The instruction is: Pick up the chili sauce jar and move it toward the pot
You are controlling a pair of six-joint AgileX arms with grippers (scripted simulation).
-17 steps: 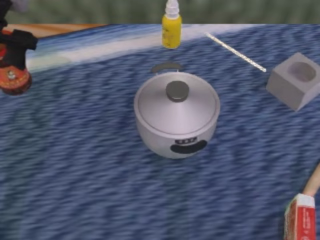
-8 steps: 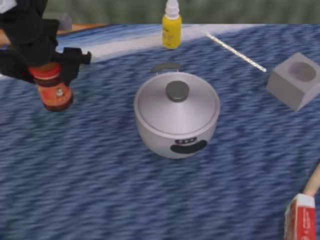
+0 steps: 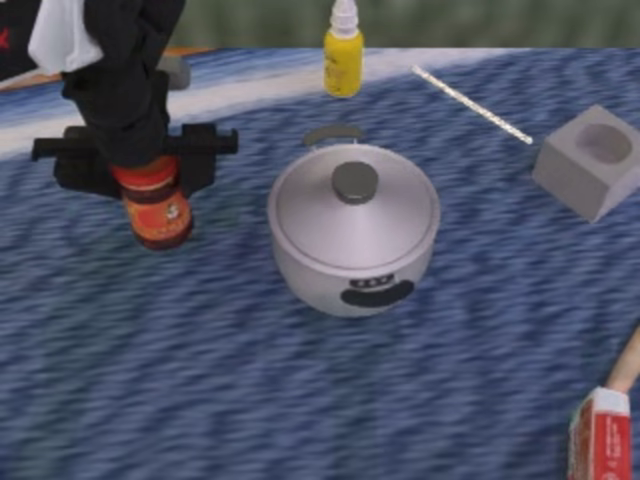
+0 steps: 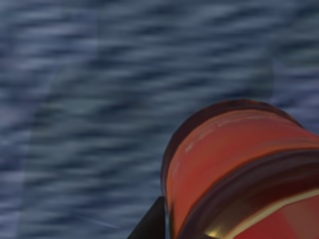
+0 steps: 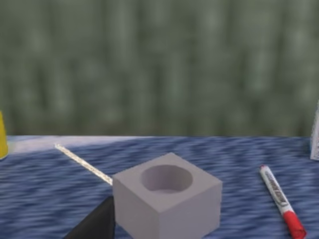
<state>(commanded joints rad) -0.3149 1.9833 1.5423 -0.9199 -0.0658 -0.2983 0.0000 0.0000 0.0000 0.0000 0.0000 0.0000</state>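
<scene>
Left of the pot, gripping the jar by its lid end with left gripper clamped; probably rigid, smooth, breakable, hanging clear.

Red-and-white carton cut off at the corner; chili sauce jar lid seemingly hidden.

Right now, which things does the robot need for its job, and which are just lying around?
Needed:
chili sauce jar, held by the left claw
pot

Just lying around:
yellow bottle
grey cube
thin white stick
red-and-white carton
marker
</scene>
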